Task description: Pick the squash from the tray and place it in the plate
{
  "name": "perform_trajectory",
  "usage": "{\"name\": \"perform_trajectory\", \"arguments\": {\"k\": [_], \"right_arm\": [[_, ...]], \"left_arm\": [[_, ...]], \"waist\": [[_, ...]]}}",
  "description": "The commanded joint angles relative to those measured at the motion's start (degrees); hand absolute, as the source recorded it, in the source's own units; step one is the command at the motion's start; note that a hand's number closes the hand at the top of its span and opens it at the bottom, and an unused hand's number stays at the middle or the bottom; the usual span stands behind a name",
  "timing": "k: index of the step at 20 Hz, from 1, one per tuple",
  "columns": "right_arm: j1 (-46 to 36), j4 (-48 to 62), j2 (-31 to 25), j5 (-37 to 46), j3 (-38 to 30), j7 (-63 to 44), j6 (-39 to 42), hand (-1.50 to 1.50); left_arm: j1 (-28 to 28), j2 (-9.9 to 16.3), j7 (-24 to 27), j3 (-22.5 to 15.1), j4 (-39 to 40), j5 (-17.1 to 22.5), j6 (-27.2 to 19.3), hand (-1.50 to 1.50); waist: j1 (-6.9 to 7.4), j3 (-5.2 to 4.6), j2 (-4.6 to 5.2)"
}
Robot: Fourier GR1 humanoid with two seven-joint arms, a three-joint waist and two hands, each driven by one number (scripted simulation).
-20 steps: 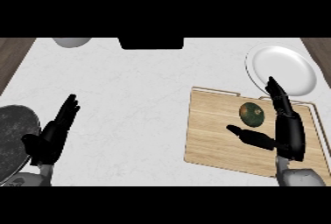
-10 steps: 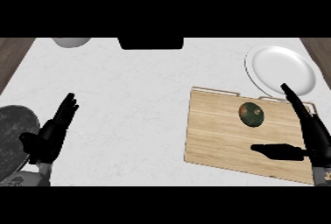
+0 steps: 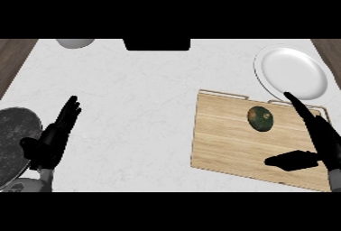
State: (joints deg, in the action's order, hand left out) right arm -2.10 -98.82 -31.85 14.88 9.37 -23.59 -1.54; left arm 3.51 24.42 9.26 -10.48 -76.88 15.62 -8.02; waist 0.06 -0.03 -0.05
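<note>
Hovering over the right part of the flat wooden tray (image 3: 226,149), the black right hand (image 3: 321,143) is spread open and grasps nothing, its fingers straight and pointing away from the robot, its thumb stuck out to the left. The dark green, oval squash (image 3: 260,118) lies on the tray to the left of those fingers, apart from them, with bare wood between. Past the fingertips, the round white plate (image 3: 293,72) sits on the white marbled tabletop (image 3: 133,90), just beyond the tray's far edge. The black left hand (image 3: 52,140) rests open near the view's left edge, fingers up, just right of a dark grey round pan (image 3: 12,140).
</note>
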Motion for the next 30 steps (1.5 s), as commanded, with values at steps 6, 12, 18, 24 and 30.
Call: {"name": "perform_trajectory", "arguments": {"k": [6,12,18,24,30], "right_arm": [[-2.93,6.03,1.13,6.18,0.38,-4.14,6.93,-1.5],[-8.31,15.69,7.97,10.26,-0.89,0.19,8.08,-1.5],[-12.64,19.89,10.54,16.3,-0.51,-2.9,8.76,-1.5],[-13.28,28.61,12.77,19.2,-4.19,4.18,6.32,-1.5],[-18.53,39.81,13.18,19.03,-4.63,14.73,7.97,1.5]], "left_arm": [[0.34,-2.08,-0.54,2.88,1.73,-2.08,2.43,0.0],[0.6,-4.46,1.24,5.55,3.64,-5.22,4.88,0.0],[1.95,-6.47,-3.22,5.82,0.38,-7.3,4.62,0.0],[-0.86,-8.38,3.23,8.37,4.46,-10.2,6.53,0.0],[3.66,-6.13,-1.61,11.36,3.5,-8.6,8.72,0.0]], "waist": [[0.04,0.03,0.04],[0.07,0.03,0.09],[0.18,0.03,0.09],[0.05,0.02,0.08],[0.4,0.06,0.25]]}}
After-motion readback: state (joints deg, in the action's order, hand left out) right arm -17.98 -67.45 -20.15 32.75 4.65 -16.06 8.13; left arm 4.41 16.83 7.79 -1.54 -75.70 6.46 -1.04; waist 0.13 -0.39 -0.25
